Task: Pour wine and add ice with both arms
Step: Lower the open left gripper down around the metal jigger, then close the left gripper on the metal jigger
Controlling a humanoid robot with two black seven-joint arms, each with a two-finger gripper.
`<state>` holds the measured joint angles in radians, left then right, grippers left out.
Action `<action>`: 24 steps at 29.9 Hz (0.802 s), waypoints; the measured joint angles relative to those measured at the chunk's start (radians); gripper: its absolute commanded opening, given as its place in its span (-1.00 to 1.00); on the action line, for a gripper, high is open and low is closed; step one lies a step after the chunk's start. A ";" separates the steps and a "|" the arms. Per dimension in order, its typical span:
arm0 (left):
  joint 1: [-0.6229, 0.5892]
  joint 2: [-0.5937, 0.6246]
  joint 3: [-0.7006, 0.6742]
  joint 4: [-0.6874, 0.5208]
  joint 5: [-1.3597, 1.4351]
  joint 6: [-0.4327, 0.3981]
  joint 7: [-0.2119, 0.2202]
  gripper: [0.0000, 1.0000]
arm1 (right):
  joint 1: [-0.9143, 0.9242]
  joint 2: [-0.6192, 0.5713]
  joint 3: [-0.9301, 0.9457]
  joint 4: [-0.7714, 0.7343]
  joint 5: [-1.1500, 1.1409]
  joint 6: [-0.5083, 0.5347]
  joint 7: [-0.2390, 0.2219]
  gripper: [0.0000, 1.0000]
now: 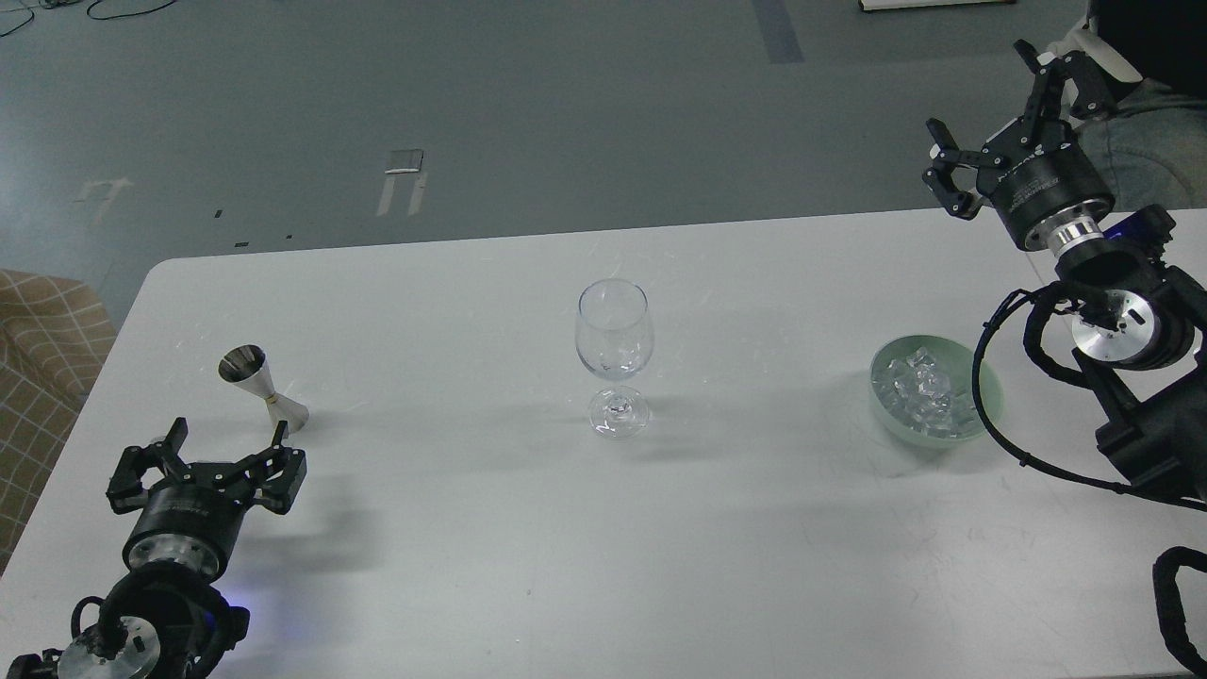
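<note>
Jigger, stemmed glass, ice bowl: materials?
Jigger: looks like polished metal, with a mirror sheen on cup and cone.
Wine glass: clear, glossy, probably glass; the table shows through it.
Bowl: pale green, matte and opaque, plastic or ceramic; can't tell which.

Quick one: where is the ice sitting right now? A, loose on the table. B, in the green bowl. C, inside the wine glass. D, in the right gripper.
B: the ice is heaped in the green bowl, to the right of the wine glass, which looks empty.
</note>
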<state>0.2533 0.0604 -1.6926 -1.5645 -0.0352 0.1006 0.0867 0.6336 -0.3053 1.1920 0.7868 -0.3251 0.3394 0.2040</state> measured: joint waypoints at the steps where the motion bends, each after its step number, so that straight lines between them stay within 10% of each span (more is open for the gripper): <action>1: -0.005 -0.001 0.000 0.008 0.001 0.000 0.000 0.98 | 0.000 0.000 0.000 0.000 0.000 0.000 0.000 1.00; 24: -0.175 0.000 0.029 0.277 0.033 -0.101 -0.003 0.98 | -0.001 0.016 0.000 0.000 -0.002 -0.028 0.000 1.00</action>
<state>0.0787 0.0607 -1.6637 -1.2875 -0.0017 -0.0001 0.0832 0.6330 -0.2891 1.1919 0.7870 -0.3268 0.3113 0.2041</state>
